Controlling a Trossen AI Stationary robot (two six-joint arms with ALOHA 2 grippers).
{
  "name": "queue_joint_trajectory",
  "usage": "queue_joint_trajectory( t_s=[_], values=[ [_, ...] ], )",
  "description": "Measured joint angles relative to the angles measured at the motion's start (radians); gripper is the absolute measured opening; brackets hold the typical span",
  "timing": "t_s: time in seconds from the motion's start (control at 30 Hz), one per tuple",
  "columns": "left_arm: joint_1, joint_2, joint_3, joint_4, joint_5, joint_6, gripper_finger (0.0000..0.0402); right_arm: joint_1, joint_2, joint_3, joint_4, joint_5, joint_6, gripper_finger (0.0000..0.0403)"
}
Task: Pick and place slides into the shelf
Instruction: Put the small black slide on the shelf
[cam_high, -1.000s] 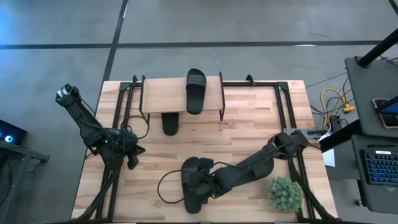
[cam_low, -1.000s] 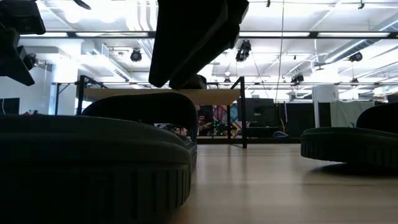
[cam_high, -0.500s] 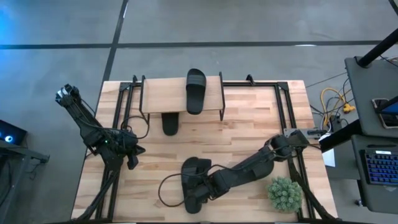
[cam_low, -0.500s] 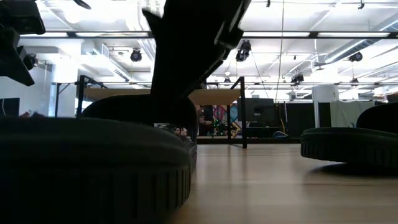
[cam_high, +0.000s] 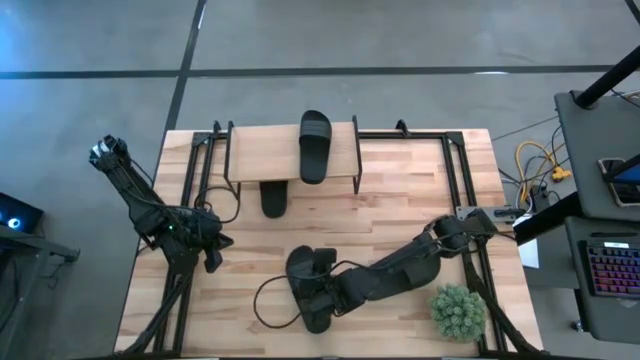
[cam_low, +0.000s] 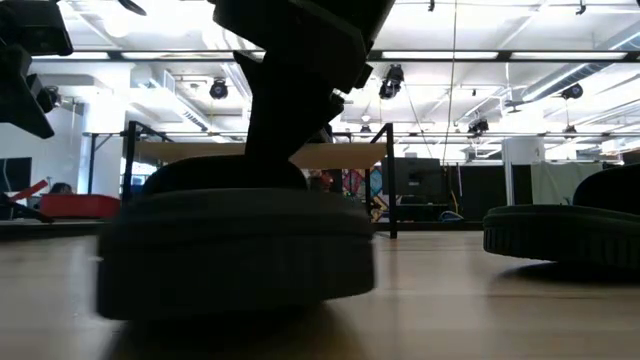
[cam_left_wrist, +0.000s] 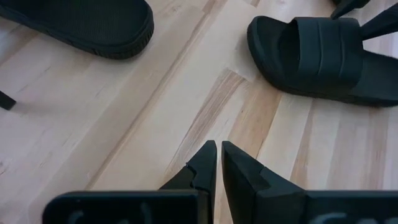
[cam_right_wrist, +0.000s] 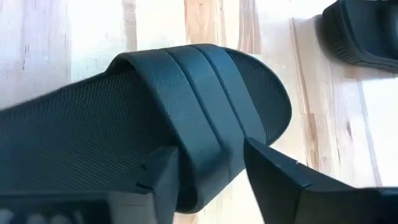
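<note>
Slides are the work items, and the shelf (cam_high: 262, 152) at the far edge of the table (cam_high: 420, 220) is the destination. One slide (cam_high: 314, 145) already lies on the plank top, long axis running far to near. A second (cam_high: 273, 198) lies partly under the plank, on the tabletop.

The remaining two lie at the near edge, close together. The high view does not separate their outlines clearly.

The right arm reaches across from the right side to this pair. The right gripper (cam_right_wrist: 208, 171) straddles the wide strap of the near slide (cam_right_wrist: 149, 124), one finger on each side of the band. The jaws stand part open around the strap. Whether they press on it cannot be told from these frames.

The slide's long axis runs roughly across the gripper's approach. The shelf lies well apart from this point, toward the far edge. The right arm is the nearer arm.

The left gripper (cam_left_wrist: 217, 165) waits at the left side of the table, fingers closed with nothing between them.

The right wrist view alone shows the fingers bracketing the strap. The low view alone shows the sole (cam_low: 235, 250) in side profile. The high view shows the shelf and the route to it.
</note>
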Motion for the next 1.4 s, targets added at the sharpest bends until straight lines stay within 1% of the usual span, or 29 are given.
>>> queue_joint_trajectory(
  t_s=[0.3, 0.4, 0.5, 0.6, 0.7, 0.77, 0.87, 0.97, 1.0, 1.1, 1.2, 1.3, 1.4],
  values=[
    [0.000, 0.000, 0.000, 0.001, 0.000, -0.007, 0.0010, -0.025, -0.001, 0.001, 0.008, -0.007, 0.000, 0.0054],
    [0.000, 0.000, 0.000, 0.001, 0.000, -0.008, 0.0010, -0.037, -0.003, 0.002, 0.012, -0.006, 0.003, 0.0030],
    [0.000, 0.000, 0.000, 0.001, 0.000, -0.008, 0.0010, -0.049, -0.004, 0.011, 0.023, -0.008, 0.015, 0.0015],
    [0.000, 0.000, 0.000, 0.002, 0.001, -0.009, 0.0010, -0.064, -0.003, 0.051, 0.012, -0.007, 0.057, 0.0012],
    [0.000, 0.000, 0.000, 0.002, 0.001, -0.009, 0.0010, -0.075, -0.007, 0.111, 0.018, 0.009, 0.062, 0.0011],
    [0.000, 0.000, 0.000, 0.002, 0.001, -0.008, 0.0010, -0.076, -0.014, 0.170, 0.012, 0.066, 0.057, 0.0011],
    [0.000, 0.000, 0.000, 0.001, -0.006, -0.008, 0.0010, -0.076, -0.023, 0.275, 0.015, 0.173, -0.016, 0.0010],
    [-0.001, 0.000, 0.024, 0.000, -0.066, 0.026, 0.0010, -0.085, -0.024, 0.375, -0.013, 0.289, -0.074, 0.0012],
    [-0.001, -0.001, 0.040, 0.001, -0.094, 0.049, 0.0010, -0.093, -0.033, 0.377, -0.010, 0.319, -0.077, 0.0013],
    [-0.001, -0.010, 0.094, 0.000, -0.166, 0.160, 0.0010, -0.128, -0.068, 0.360, -0.015, 0.334, -0.078, 0.0013],
    [-0.001, -0.021, 0.144, 0.000, -0.194, 0.247, 0.0010, -0.166, -0.079, 0.366, -0.038, 0.337, -0.089, 0.0014],
    [0.000, -0.034, 0.181, -0.012, -0.215, 0.292, 0.0010, -0.207, -0.079, 0.374, -0.030, 0.334, -0.171, 0.0014],
    [0.000, -0.051, 0.211, -0.031, -0.268, 0.317, 0.0010, -0.253, -0.080, 0.374, 0.000, 0.329, -0.254, 0.0015]
  ],
)
